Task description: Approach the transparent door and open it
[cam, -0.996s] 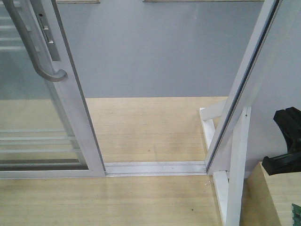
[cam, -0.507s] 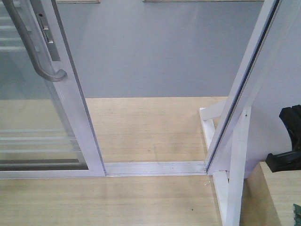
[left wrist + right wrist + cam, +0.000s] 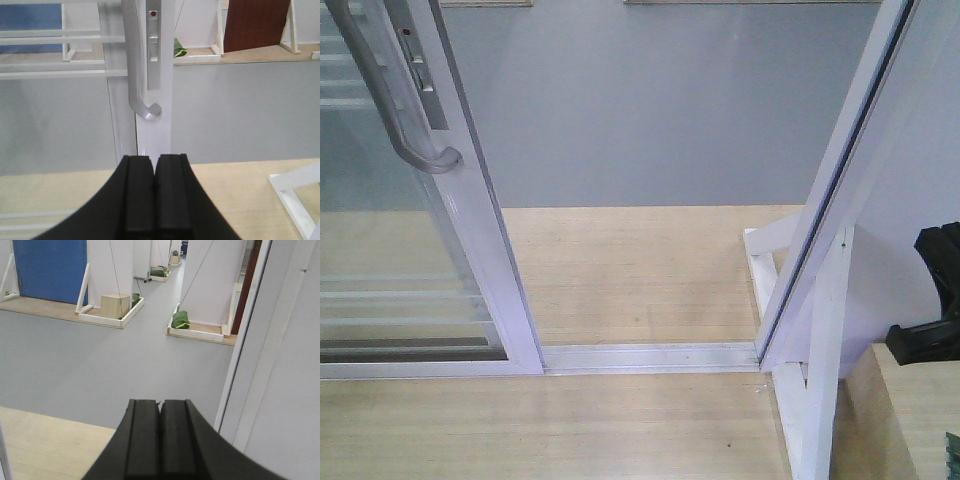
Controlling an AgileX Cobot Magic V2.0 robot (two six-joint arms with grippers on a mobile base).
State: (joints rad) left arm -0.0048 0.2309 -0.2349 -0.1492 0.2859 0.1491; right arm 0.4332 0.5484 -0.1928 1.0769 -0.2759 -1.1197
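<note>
The door (image 3: 470,200) is standing slid aside at left, leaving the doorway clear. The left gripper (image 3: 154,192) is hovering closed, empty, below the handle (image 3: 137,75); the right gripper (image 3: 160,437) is likewise pinched closed, idle.

Floor: pale wood planking (image 3: 620,280) near, grey flooring (image 3: 650,110) beyond. White floor track (image 3: 650,356) across the threshold. White partition walls (image 3: 110,265) on wooden bases. Blue wall panel (image 3: 50,270), wooden box (image 3: 115,305), green bags (image 3: 180,319), dark red panel (image 3: 255,25).
</note>
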